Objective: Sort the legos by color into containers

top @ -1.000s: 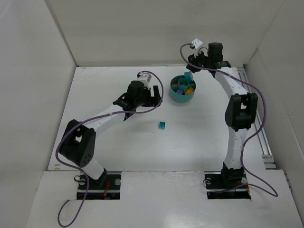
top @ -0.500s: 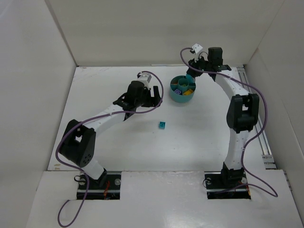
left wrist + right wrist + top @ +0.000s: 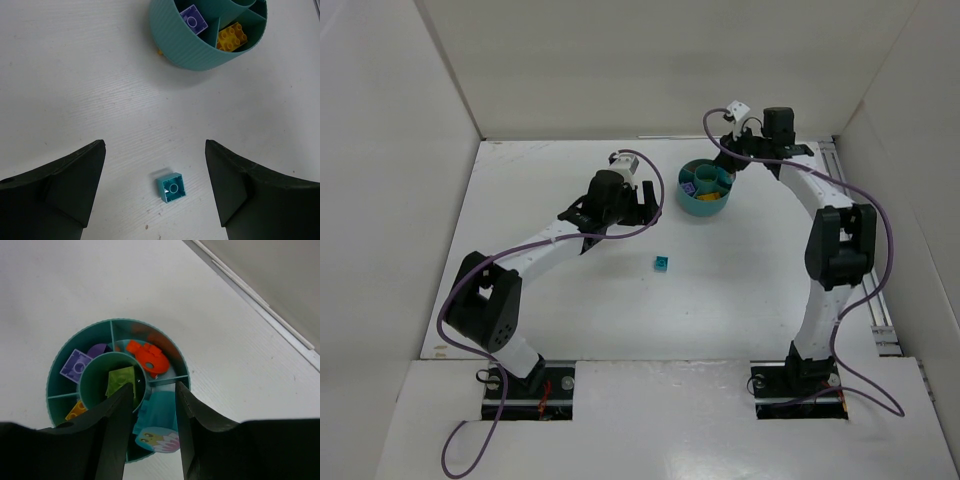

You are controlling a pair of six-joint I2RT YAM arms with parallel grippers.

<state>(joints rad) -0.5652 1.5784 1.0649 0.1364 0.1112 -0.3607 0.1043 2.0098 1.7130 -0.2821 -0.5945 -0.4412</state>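
Most of the sorting appears done. The round teal tub (image 3: 704, 206) is set toward the far side of the table (image 3: 550, 300), right of centre. Pieces are already lodged in it by colour: a purple brick (image 3: 192, 20) in one wedge, a yellow brick (image 3: 231, 36) in the wedge beside it, an orange-red piece (image 3: 149, 358) in another, and a light green piece (image 3: 121, 380) inside the central ring. One teal brick (image 3: 662, 263) is left out on the table, well apart from the tub on its near side. It is judged to be the only piece left to be sorted besides the one in the right gripper.

The left gripper (image 3: 155, 150) is held wide open above the table with nothing in it. The teal brick is seen on the table beneath and between its fingers, untouched. The right gripper (image 3: 155, 387) is poised over the tub, its jaws partly parted and a teal piece clamped between them.

Only in the overhead view are both arms and the gap between brick and tub shown together. The orange-red and green pieces, and a teal piece with a printed picture (image 3: 156, 437) between the fingers, are shown clearly only by the right wrist view. The single stud on the loose brick is shown by the left wrist view alone, as is a tiny yellow speck (image 3: 160, 51) at the foot of the tub's wall, too small to be identified.
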